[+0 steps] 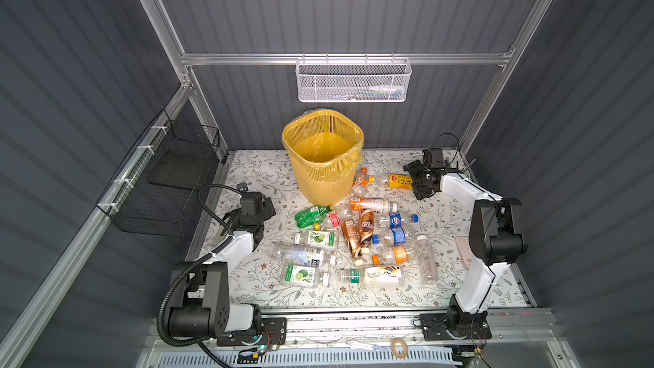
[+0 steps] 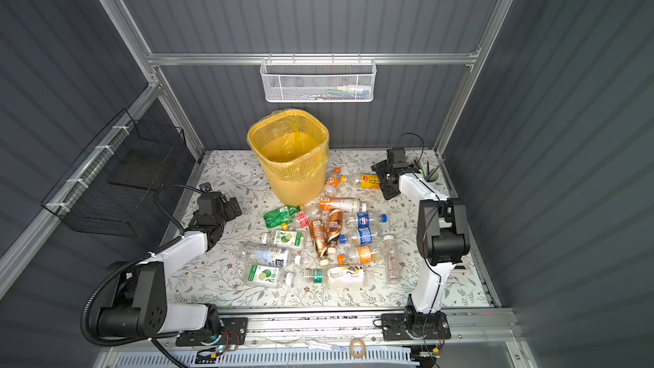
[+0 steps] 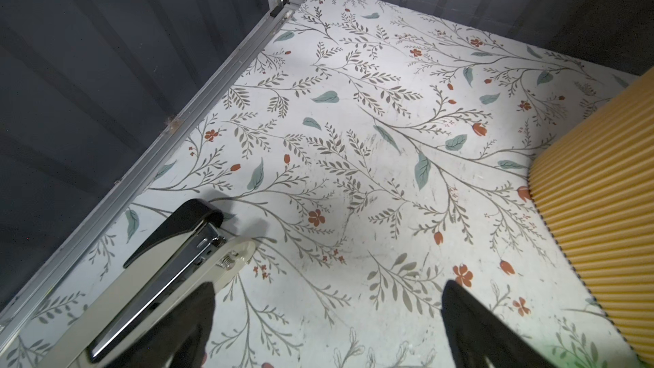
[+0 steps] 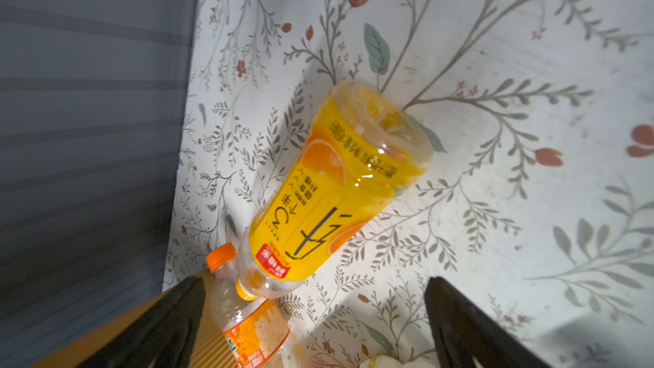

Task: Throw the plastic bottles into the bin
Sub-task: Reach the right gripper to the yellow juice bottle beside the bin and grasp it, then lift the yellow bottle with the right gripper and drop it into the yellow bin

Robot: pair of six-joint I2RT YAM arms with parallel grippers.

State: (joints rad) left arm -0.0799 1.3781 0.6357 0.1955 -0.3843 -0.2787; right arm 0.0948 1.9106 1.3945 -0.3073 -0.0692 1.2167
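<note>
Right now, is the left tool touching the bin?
Apart. The left wrist view shows bare mat between the left tool and the bin.

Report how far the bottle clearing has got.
Done: nothing visible; the bin shows no bottle inside. In hand: nothing; the left gripper and right gripper are both open and empty, the right one facing a yellow-labelled bottle. Left: all the plastic bottles lie on the table.
</note>
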